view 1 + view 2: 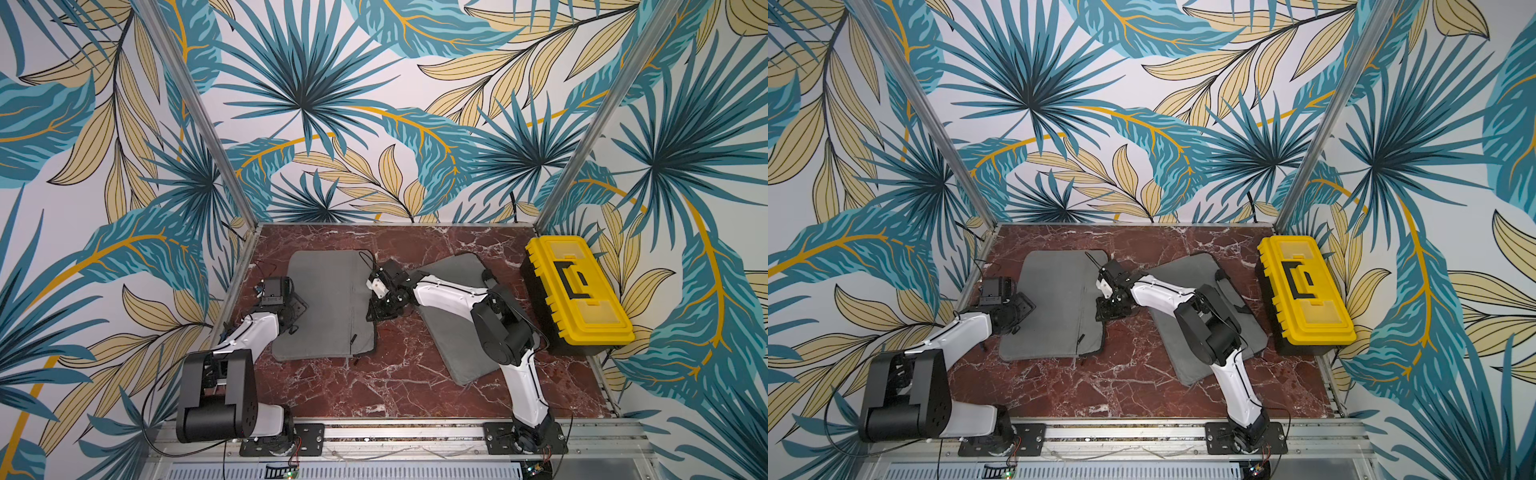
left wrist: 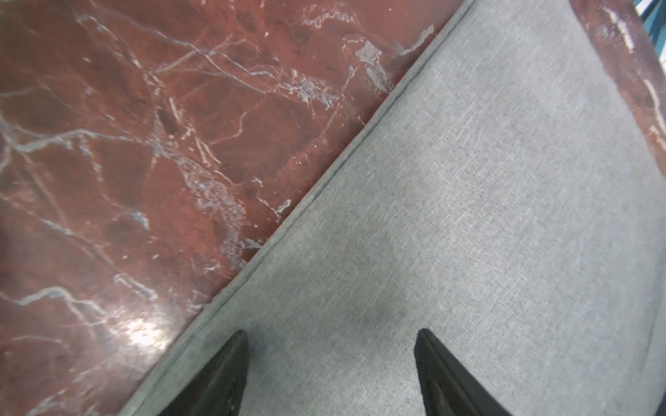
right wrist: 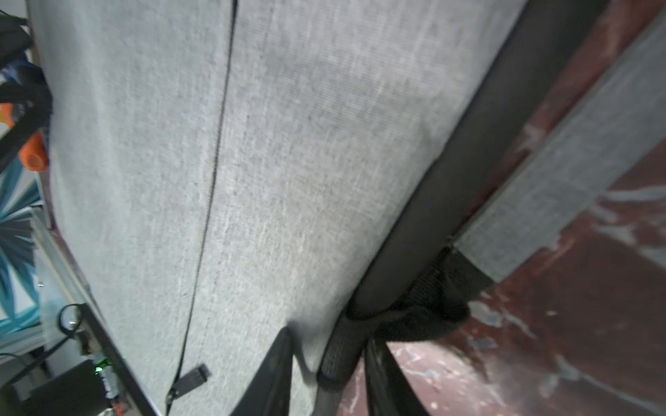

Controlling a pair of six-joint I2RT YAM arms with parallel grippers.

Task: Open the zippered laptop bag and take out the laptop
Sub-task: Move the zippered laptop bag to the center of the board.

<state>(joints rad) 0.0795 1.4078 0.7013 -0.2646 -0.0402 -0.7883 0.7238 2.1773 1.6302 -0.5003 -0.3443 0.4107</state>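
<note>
The laptop bag [image 1: 328,303] lies flat and zipped shut on the desk [image 1: 395,374]; the laptop is unseen, presumably inside. The left gripper [image 2: 331,335], fingers apart, sits low over the bag's outer edge. The right gripper [image 3: 328,335] straddles the dark side band [image 3: 468,162], and whether its fingers are clamped cannot be told. Opening looks barely begun. Next, the right gripper needs a firm hold on the zipper pull while the left steadies the bag.
</note>
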